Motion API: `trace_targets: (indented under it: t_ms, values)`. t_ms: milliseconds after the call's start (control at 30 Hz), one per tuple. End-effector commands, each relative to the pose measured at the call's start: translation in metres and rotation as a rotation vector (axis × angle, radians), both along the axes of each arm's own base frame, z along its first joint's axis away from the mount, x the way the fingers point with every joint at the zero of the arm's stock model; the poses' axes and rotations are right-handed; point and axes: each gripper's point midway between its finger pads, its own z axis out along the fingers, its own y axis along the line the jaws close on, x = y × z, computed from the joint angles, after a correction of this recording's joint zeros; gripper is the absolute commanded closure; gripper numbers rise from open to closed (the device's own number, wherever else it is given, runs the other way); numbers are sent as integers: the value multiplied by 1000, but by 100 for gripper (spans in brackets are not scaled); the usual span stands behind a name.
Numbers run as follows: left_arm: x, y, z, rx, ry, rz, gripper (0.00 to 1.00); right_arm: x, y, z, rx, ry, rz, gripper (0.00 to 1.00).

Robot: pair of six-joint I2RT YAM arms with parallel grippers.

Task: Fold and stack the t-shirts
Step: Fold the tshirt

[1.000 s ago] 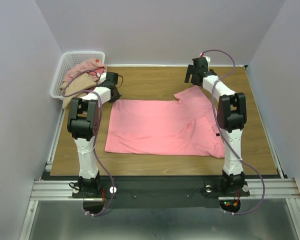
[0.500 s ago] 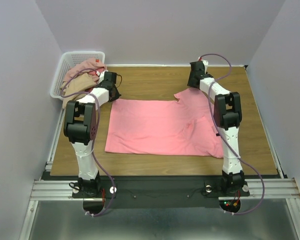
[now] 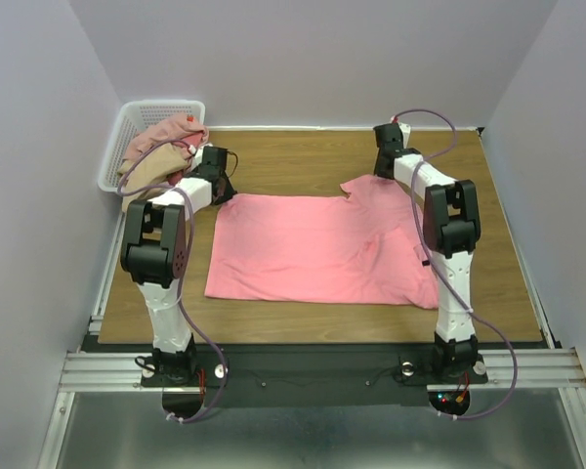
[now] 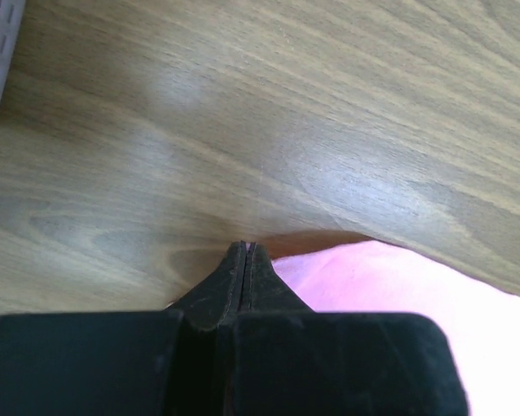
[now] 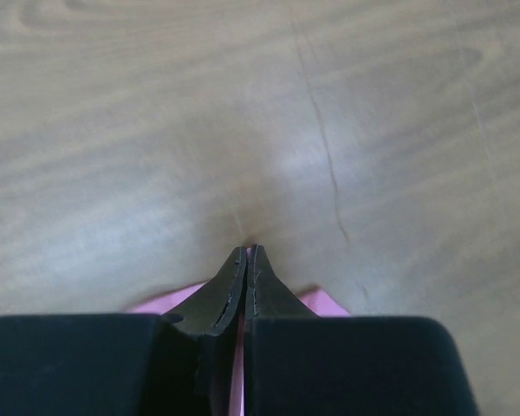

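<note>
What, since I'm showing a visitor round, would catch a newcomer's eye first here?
The salmon-pink t-shirt spread flat on the wooden table. The left gripper and right gripper are shut at its far corners. At the far left, a white basket holds more shirts.

Tabletop (image 3: 303,156): brown wood-grain board, grain running left to right. Soft glare patch (image 4: 347,173) on it close ahead of my left side; thin dark scratch (image 5: 325,147) ahead of my right. Light is even and diffuse, shadows faint. Back wall (image 3: 303,59), left wall (image 3: 29,195) and right wall (image 3: 557,147) are plain pale lavender-grey and box the tabletop on three sides. Aluminium rail (image 3: 313,363) runs along the near edge. Dull grey metal sheet (image 3: 313,435) lies below it.
</note>
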Motion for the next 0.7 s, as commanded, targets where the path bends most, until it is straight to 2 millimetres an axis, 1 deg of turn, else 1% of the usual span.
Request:
trace_targets:
  t_ms: [0,33,67,100,133,167,200,233,267,300,333,367,400,433,467,500,533,567,600,633,667]
  values:
    - [2,-1,39,-9,-103,-10,100,-13,-8,68,15,-89,-22,100]
    - [1,0,40,-11,-106,-7,100,-20,-9,70,17,-86,-25,100]
    - [-1,0,41,-12,-107,-7,100,-34,-12,61,14,-55,-28,99]
    - [-4,0,39,-13,-106,-6,100,-42,-13,80,22,-82,-32,99]
    - [-5,0,42,-16,-113,-6,100,-51,-15,81,25,-76,-36,100]
    - [-9,-1,39,-19,-107,-10,100,-68,-18,69,22,-38,-43,100]
    - [-10,-1,43,-23,-120,-11,100,-77,-19,83,35,-61,-49,99]
    - [-11,-2,44,-28,-125,-13,100,-84,-20,87,41,-65,-56,99]
    - [-13,-2,44,-32,-124,-16,100,-93,-20,85,51,-57,-55,99]
    - [-19,-2,44,-39,-130,-16,100,-124,-23,87,92,-59,-95,99]
    - [-21,-1,43,-39,-127,-14,100,-131,-23,90,106,-65,-99,99]
    - [-23,-2,43,-42,-128,-17,100,-138,-22,78,112,-38,-103,99]
    - [-24,-1,44,-44,-129,-18,100,-144,-22,89,127,-60,-97,100]
    - [-26,-1,44,-43,-128,-17,100,-149,-21,90,133,-57,-87,100]
    - [-31,1,39,-38,-118,-14,100,-154,-21,91,135,-57,-78,100]
    - [-32,2,44,-38,-130,-12,100,-163,-22,85,128,-37,-68,100]
    - [-35,3,44,-33,-131,-5,100,-169,-24,96,129,-63,-69,100]
    - [-39,3,41,-34,-124,-4,100,-174,-25,99,127,-68,-68,99]
    - [-41,4,45,-37,-135,-2,100,-178,-26,102,126,-76,-67,99]
    - [-43,5,45,-41,-137,1,100,-186,-27,106,130,-86,-66,100]
    - [-48,5,40,-42,-128,5,100,-189,-28,110,135,-95,-63,99]
